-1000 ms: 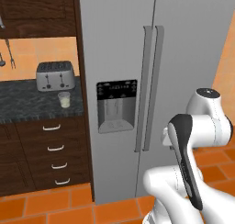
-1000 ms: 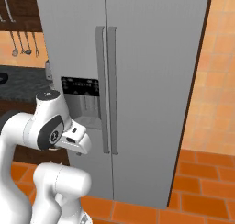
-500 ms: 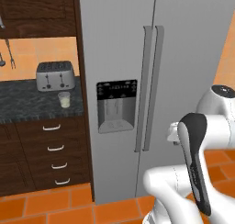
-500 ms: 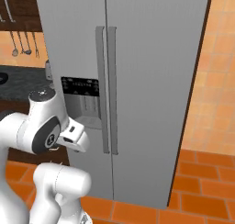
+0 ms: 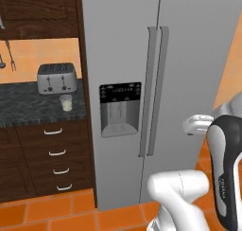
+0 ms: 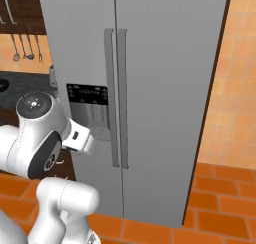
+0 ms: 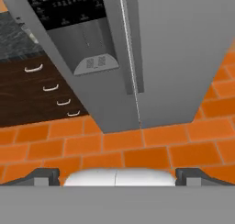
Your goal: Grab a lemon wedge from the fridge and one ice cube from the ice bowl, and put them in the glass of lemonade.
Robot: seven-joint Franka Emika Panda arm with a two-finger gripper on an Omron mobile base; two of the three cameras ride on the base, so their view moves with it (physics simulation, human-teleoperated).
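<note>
The fridge (image 5: 189, 59) stands shut just ahead, its two long handles (image 5: 155, 90) side by side, while the gripper (image 7: 117, 172) hangs wide open and empty over the orange floor — the glass of lemonade (image 5: 66, 102) sits far left by the toaster (image 5: 57, 77).

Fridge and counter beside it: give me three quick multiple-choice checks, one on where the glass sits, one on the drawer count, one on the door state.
1. The small clear glass of lemonade stands:
A. in front of the silver toaster
B. on the floor
C. inside the dispenser

2. Drawer handles visible below the dark speckled counter in the left base view:
A. one
B. four
C. seven

3. The tall grey two-door fridge is:
A. left door open
B. right door open
C. both doors closed

Key: 1 A, it stands on the counter just before the toaster; 2 B, four pale handles are stacked; 3 C, both doors sit flush, with their handles side by side.
</note>
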